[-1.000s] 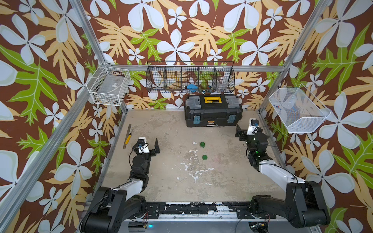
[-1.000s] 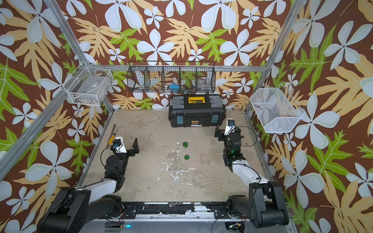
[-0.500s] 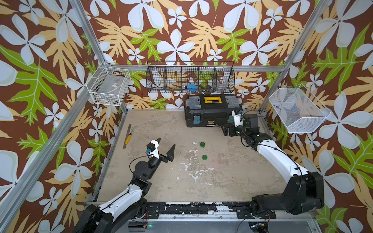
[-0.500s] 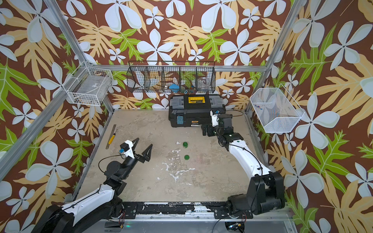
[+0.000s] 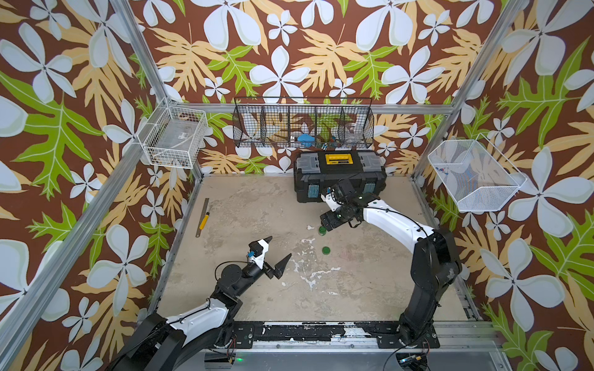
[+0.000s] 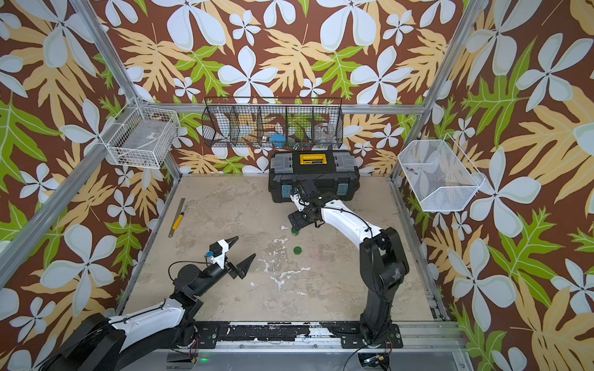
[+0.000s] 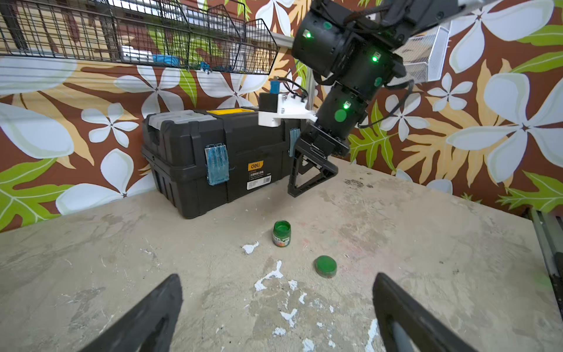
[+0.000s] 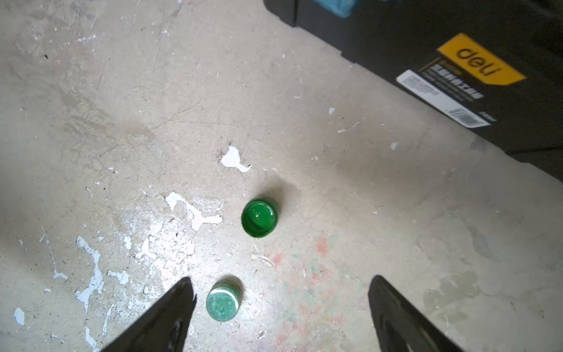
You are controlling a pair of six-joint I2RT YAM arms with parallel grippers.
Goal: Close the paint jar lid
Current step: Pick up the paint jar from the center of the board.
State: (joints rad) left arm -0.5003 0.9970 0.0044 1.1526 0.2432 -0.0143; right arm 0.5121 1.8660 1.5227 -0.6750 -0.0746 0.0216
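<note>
In both top views the jar (image 5: 322, 230) (image 6: 295, 230) stands open mid-worktop (image 5: 353, 289), toward the back edge and before the toolbox (image 5: 340, 170). The lid (image 5: 326, 250) (image 6: 298, 250) lies near it on the front-edge side, apart. The right claw (image 5: 327, 224) hangs close by the jar. The left claw (image 5: 281, 246), spread wide and empty, sits toward the left edge.

Left wrist view: the jar (image 7: 282, 234) is upright and the lid (image 7: 325, 266) lies flat beside it.

Right wrist view: the right claw (image 8: 280, 278) is wide, gripping nothing. The lid (image 8: 222, 304) shows between its fingers, with the jar (image 8: 260, 218) beyond.
</note>
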